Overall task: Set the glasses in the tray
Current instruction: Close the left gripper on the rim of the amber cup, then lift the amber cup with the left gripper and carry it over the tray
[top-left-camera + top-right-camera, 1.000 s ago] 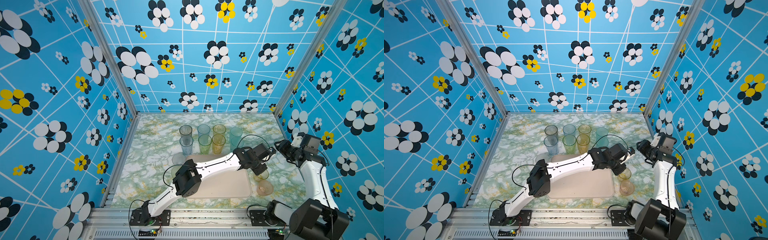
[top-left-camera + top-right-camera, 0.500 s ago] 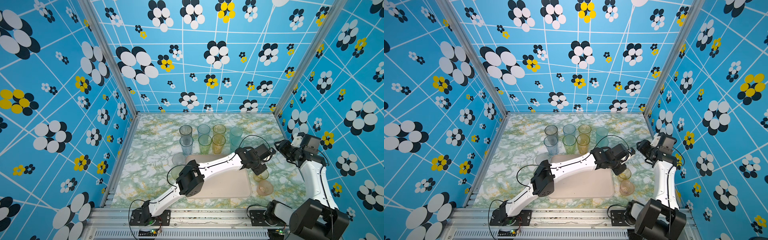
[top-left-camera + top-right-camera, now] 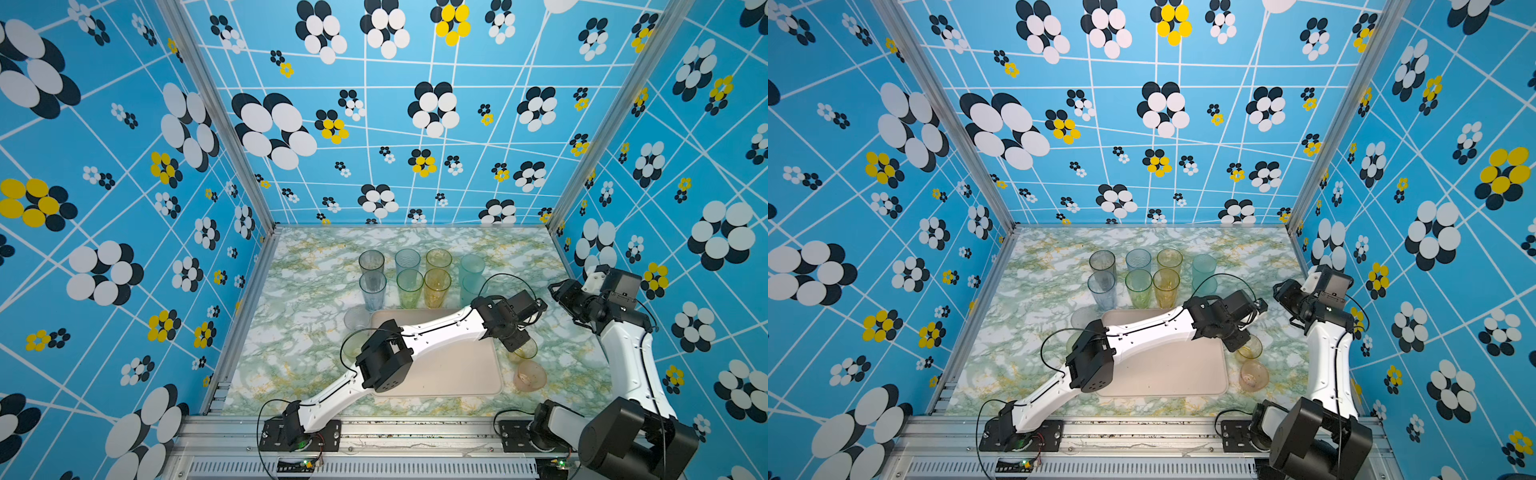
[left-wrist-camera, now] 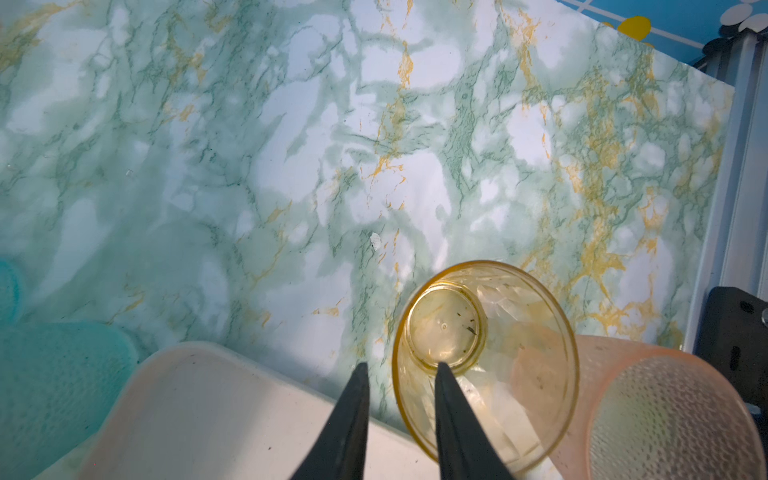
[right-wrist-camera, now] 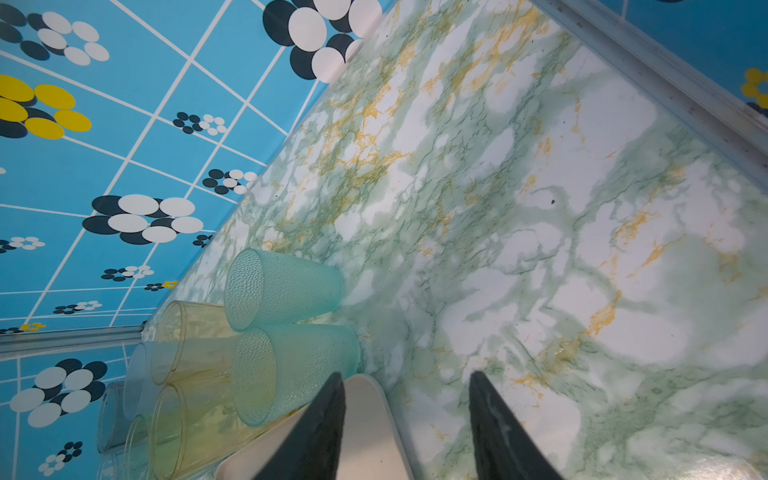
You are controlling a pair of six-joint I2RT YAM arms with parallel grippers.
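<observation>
amber tumbler between the left fingers, just off the tray

the left arm lies stretched across the cream tray (image 3: 457, 370), with the left gripper (image 4: 401, 365) down at the short amber tumbler (image 3: 524, 351). that tumbler stands on the green marble-patterned tabletop (image 3: 299, 316), just outside the tray's right rim. in the left wrist view one finger is inside the tumbler and one outside, straddling its wall. the gap between them is wider than the wall, so they are parted, not clamped. a short pink tumbler (image 3: 530, 376) sits just beside it, on the near side. the right gripper (image 5: 406, 374) hangs with its fingers spread and nothing between them, over the tabletop by the tray's far right corner. eight tall tumblers (image 3: 409, 286) stand in two rows along the tray's far edge, and a clear short tumbler (image 3: 356, 319) stands by its far left corner.
</observation>
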